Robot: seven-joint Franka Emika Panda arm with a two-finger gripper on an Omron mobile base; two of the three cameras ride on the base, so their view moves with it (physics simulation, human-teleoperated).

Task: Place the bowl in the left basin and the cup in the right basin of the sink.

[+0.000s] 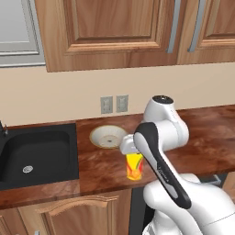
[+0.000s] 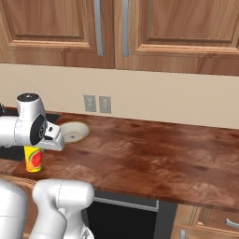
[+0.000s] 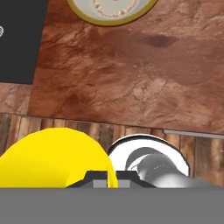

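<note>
The yellow cup (image 1: 134, 167) (image 2: 32, 159) with its orange-red mark hangs under my hand near the counter's front edge. My gripper (image 1: 132, 155) (image 3: 107, 178) is shut on the rim of the cup (image 3: 52, 157). The cream bowl (image 1: 108, 136) (image 2: 73, 131) (image 3: 111, 8) sits upright on the counter behind the cup, close to the wall. To the left lies the black sink (image 1: 73, 151), with its wide right basin (image 1: 43, 149) and silver drain (image 1: 27, 169) in sight. The left basin is out of view.
A slim black faucet (image 1: 2, 128) stands at the sink's back left. Two wall outlets (image 1: 114, 104) sit above the bowl, with wooden cabinets overhead. The brown counter (image 2: 154, 154) stretches to the right.
</note>
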